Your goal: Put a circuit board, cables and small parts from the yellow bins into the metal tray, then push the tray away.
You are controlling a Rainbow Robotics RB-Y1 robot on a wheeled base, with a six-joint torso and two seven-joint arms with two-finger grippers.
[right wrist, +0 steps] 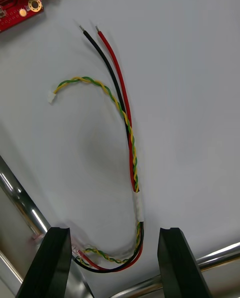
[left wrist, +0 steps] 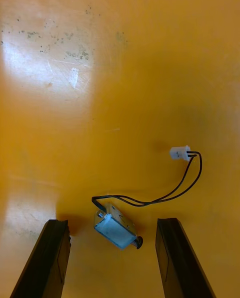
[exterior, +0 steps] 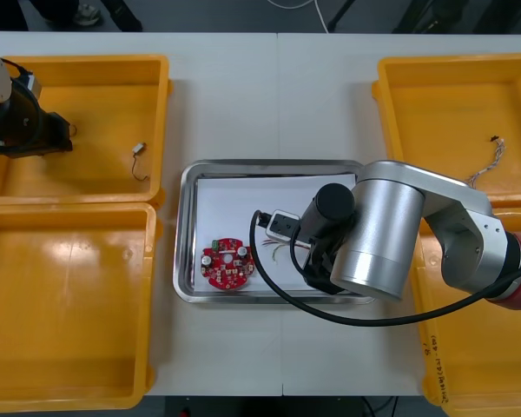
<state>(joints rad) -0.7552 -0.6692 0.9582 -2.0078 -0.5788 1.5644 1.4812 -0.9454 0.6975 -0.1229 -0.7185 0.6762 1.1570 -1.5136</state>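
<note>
Small metal part (left wrist: pixel 116 230) in the far left yellow bin (exterior: pixel 95 62) is framed between the spread fingers of the left claw (left wrist: pixel 112 223), lying right beneath it; right claw (right wrist: pixel 115 233) is held open over cables (right wrist: pixel 127 128).

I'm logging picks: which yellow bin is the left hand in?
The far-left yellow plastic bin: the open left hand straddles a small metal part there. The open right hand is over the shiny metal tray.
</note>
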